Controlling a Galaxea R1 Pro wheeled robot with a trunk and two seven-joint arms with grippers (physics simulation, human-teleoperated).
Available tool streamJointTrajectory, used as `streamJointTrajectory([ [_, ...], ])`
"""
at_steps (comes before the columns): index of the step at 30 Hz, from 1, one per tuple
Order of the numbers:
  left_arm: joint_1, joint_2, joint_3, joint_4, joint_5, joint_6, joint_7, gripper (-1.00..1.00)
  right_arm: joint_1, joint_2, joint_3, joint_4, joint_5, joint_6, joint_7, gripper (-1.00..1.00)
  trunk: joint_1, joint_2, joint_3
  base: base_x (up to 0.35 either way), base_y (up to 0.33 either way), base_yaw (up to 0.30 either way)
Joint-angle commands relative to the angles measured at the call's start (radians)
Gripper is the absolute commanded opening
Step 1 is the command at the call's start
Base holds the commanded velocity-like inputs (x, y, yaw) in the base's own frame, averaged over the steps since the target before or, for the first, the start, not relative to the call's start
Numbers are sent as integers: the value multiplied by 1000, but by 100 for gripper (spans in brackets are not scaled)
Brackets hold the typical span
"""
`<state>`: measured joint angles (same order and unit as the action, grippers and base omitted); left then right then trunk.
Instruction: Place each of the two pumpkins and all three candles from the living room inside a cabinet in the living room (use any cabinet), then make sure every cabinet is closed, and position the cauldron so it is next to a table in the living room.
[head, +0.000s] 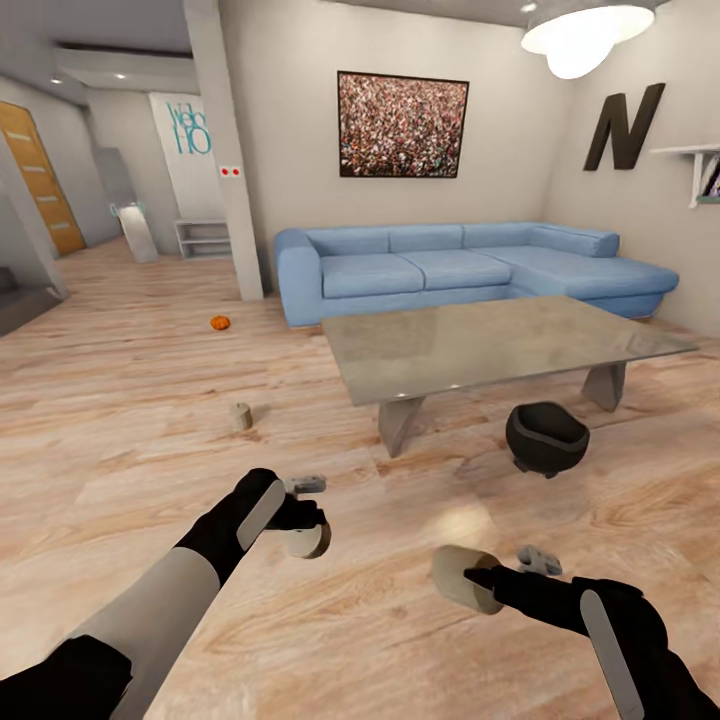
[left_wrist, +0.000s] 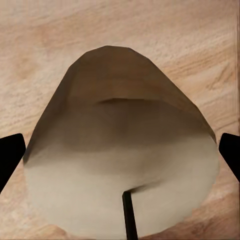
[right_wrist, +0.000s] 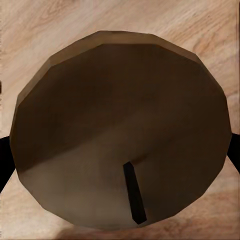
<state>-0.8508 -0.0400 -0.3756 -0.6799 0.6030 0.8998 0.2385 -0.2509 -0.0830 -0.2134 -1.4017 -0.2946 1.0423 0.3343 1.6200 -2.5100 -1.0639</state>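
My left gripper (head: 306, 528) is shut on a cream candle (head: 309, 543), held low over the wooden floor; the left wrist view shows this candle (left_wrist: 120, 150) wedged between the two black fingertips (left_wrist: 10, 160). Over at the right, a second candle (head: 462, 578) is held by my right gripper (head: 482, 580), and it looms large in the right wrist view (right_wrist: 120, 130). A third candle (head: 240, 416) stands on the floor ahead of my left arm. One orange pumpkin (head: 219, 322) lies farther off near the pillar. The black cauldron (head: 545, 437) sits by the glass-topped table (head: 640, 345). The cabinet is out of view.
A blue corner sofa (head: 450, 265) stands behind the table against the back wall. A grey pillar (head: 235, 180) rises left of the sofa, with a hallway beyond it. Open wooden floor (head: 120, 420) stretches between me and the pumpkin.
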Motion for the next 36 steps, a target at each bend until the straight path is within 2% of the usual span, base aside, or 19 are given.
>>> streamJointTrajectory([
  [1, -1, 1, -3, -1, 9, 2, 12, -100, -1, 0, -1, 0, 3, 5, 9, -100, -1, 0, 3, -7, 5, -118],
  [11, -1, 0, -5, -1, 9, 2, 12, -100, -1, 0, -1, 0, 0, 5, 9, -100, -5, 2, 42, -7, 1, -30],
  [17, -1, 0, -5, -2, 9, 2, 12, -100, -1, 0, -1, 0, 0, 5, 9, -100, -8, 4, 65, -201, 68, -81],
  [23, -1, 0, -5, -2, 9, 2, 12, -100, -1, 0, -1, 0, 0, 5, 9, -100, -11, 5, 88, -217, 89, -242],
  [36, -1, 0, -5, -3, 9, 1, 12, -100, -2, 0, -1, 1, 0, 5, 9, -100, -16, 8, 138, -21, 9, -284],
])
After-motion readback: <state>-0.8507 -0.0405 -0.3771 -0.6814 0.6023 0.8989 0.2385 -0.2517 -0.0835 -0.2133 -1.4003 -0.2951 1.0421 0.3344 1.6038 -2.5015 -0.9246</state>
